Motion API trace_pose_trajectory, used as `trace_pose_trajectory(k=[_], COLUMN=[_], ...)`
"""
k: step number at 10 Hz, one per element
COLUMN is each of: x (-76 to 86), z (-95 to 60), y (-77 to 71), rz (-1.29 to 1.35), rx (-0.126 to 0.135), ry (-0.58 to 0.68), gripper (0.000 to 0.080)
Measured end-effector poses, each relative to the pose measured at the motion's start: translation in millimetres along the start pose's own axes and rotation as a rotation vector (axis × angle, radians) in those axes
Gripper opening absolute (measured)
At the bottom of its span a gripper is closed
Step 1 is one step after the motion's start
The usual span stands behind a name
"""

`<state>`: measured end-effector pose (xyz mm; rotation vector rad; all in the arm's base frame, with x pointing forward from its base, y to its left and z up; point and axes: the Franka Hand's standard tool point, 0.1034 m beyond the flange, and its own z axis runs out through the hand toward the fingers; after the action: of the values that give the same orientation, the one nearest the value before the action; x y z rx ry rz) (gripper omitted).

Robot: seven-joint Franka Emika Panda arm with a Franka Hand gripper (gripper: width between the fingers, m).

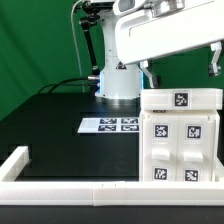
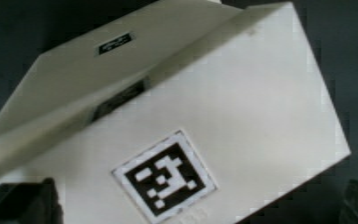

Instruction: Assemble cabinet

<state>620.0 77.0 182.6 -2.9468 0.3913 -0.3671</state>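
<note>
Cabinet [image 1: 181, 135] sits on the black counter [image 1: 50, 125] at the exterior view's right, against the low white border frame [image 1: 60, 187], its tagged faces toward the exterior camera. I see the marker board [image 1: 110, 125] lying flat just beside it. My wrist view is filled by a white tagged panel, and the end effector [image 1: 180, 68] above is spread

White arm [image 1: 150, 35] on rounded white base [image 1: 118, 83].
</note>
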Motion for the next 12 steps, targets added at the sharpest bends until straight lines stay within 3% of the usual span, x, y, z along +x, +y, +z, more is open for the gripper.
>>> trace_pose_trajectory(k=[3, 9, 12], x=[-0.1, 1.8, 2.8], z=[-1.6, -2.0, 5.3], y=[-3.0, 1.2, 0.6], rz=[-0.373, -0.86, -1.17], rx=[-0.036, -0.045, -0.085], ry=[-0.018, -0.044, -0.079], gripper=[0.0797, 0.0797, 0.0797])
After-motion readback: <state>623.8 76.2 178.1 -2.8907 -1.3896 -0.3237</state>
